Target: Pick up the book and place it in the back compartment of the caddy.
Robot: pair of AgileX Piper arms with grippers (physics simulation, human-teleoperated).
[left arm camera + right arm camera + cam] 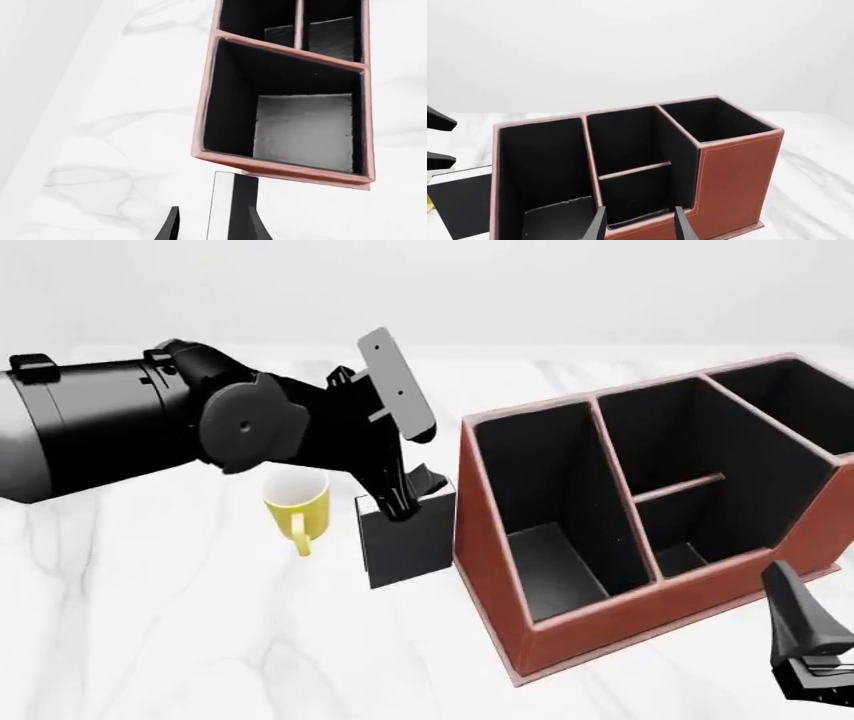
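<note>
Black-covered, the book (404, 538) stood upright just left of the caddy (497, 570), not yet clasped by the left gripper (406, 498); the right gripper (638, 225) was held open, farther off.

White grey-veined marble table (160, 640) under a plain pale backdrop.

Left claw (400, 502) hides book (407, 540) top; mug (296, 508) partly hidden.

One book (404, 540), one yellow mug (296, 506), one caddy (497, 570). Caddy cells: four. Two grippers: left gripper (406, 498), right gripper (811, 640).
</note>
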